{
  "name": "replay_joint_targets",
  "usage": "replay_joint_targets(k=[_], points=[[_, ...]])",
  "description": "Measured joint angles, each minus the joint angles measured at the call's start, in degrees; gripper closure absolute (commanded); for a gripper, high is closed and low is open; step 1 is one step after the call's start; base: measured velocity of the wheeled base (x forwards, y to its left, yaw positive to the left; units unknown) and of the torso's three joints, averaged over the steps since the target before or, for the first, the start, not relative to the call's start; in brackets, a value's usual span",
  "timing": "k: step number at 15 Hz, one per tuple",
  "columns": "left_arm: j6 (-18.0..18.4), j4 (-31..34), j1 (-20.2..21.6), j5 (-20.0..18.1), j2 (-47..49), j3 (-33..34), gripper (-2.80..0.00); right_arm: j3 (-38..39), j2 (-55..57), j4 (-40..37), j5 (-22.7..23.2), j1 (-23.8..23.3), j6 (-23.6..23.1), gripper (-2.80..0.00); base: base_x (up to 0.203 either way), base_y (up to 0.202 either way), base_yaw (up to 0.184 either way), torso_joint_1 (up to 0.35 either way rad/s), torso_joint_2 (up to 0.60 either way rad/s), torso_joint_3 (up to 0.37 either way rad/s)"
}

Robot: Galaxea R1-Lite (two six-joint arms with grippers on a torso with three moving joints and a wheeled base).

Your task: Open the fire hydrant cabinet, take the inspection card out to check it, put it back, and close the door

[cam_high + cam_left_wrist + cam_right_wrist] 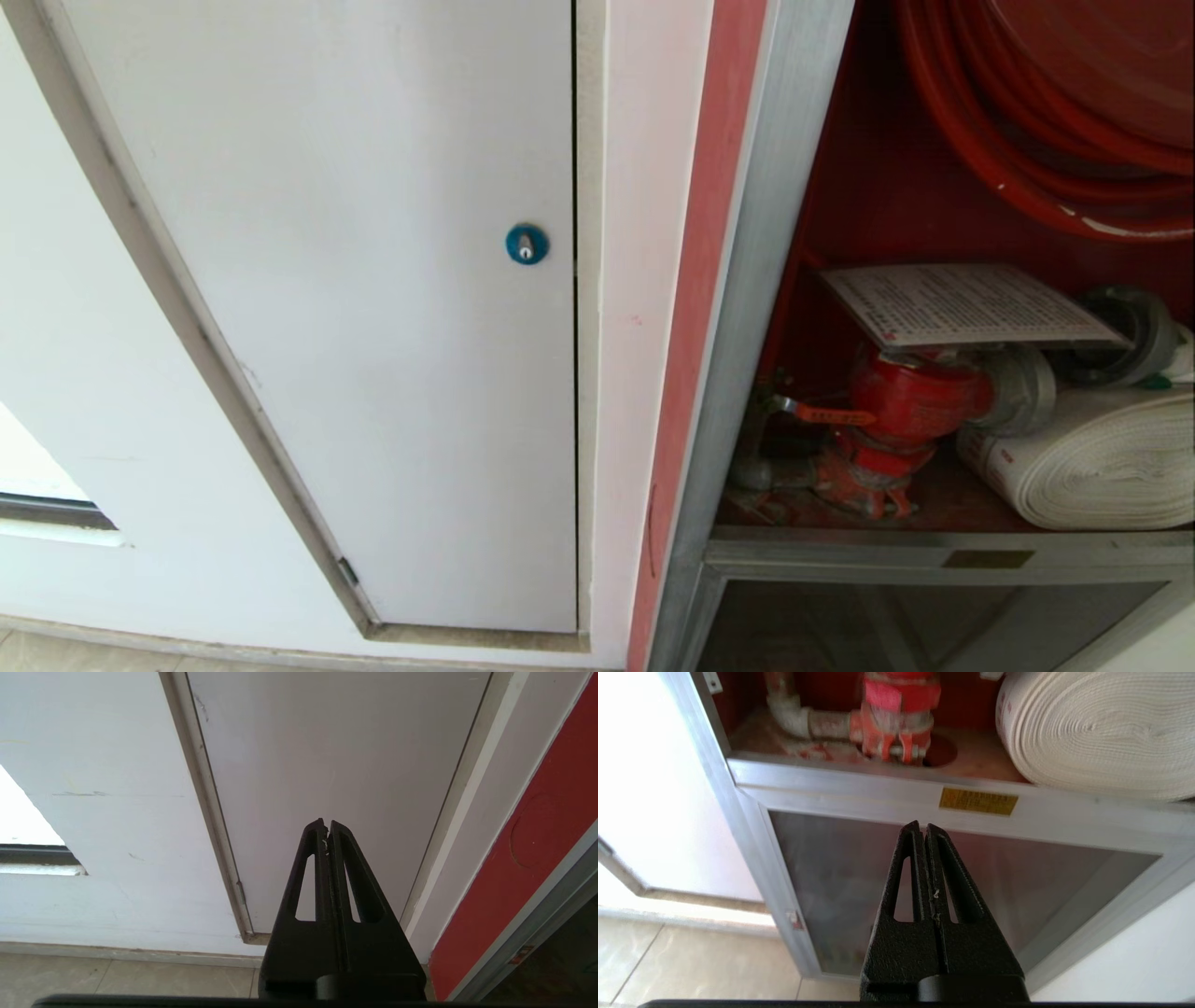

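The fire hydrant cabinet (747, 308) stands at the right of the head view with its red interior showing. The door is out of view. The inspection card (962, 303), a white printed sheet, lies flat on top of the red valve (910, 401), beside the rolled white hose (1102, 462) and under the red hose reel (1055, 112). Neither arm shows in the head view. My right gripper (923, 825) is shut and empty, low before the cabinet's lower glass panel (994, 872), below the valve (896, 714) and hose (1101, 732). My left gripper (326, 823) is shut and empty, facing the white panel.
Left of the cabinet is a plain white panel (373, 280) with a blue round lock (527, 244), set in a white wall. A yellow label (978, 801) sits on the cabinet's aluminium crossbar. Beige floor tiles (117, 975) run along the wall's foot.
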State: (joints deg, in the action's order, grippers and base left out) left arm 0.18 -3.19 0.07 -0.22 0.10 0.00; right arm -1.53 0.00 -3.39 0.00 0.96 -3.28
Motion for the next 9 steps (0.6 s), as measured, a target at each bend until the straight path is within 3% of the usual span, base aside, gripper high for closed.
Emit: replay_joint_targets(k=[6, 9], points=[[0.0, 0.0, 0.0, 0.0, 0.0, 0.0, 0.00, -15.5, 9.2, -2.6, -1.9, 0.2, -0.3, 0.00, 0.000, 0.000, 0.000, 0.000, 0.00, 0.000], [0.0, 0.0, 0.0, 0.0, 0.0, 0.0, 0.00, -22.8, 18.0, -2.6, -2.1, 0.4, -6.2, 0.00, 0.000, 0.000, 0.000, 0.000, 0.00, 0.000]])
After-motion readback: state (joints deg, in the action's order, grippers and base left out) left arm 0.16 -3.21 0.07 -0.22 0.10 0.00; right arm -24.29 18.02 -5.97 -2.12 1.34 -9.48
